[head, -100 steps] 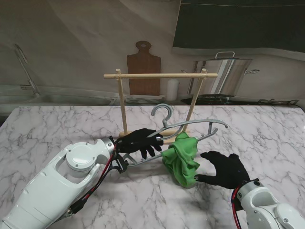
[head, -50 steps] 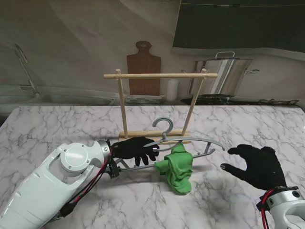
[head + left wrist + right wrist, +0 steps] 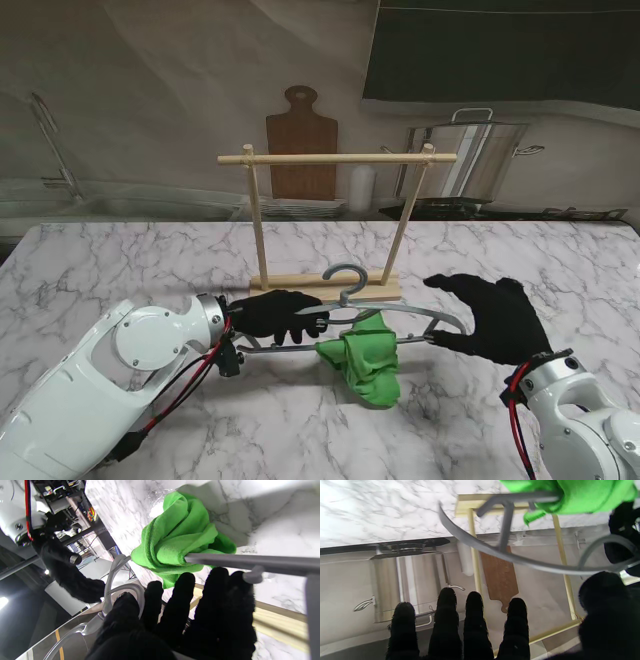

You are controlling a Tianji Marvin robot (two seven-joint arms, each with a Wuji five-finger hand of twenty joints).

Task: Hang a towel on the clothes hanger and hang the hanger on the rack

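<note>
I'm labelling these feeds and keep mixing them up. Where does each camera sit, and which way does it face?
Stand view: above the shoulders, looking down at the table; shows both arms, left hand on the hanger, right hand open at its far end.
Left wrist: along black fingers to the towel.
Right wrist: along fingers toward the rack.
All three show towel and hanger.

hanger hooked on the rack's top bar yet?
No. In the stand view the hanger hangs in the left hand low in front of the rack, hook well under the bare top bar.
</note>
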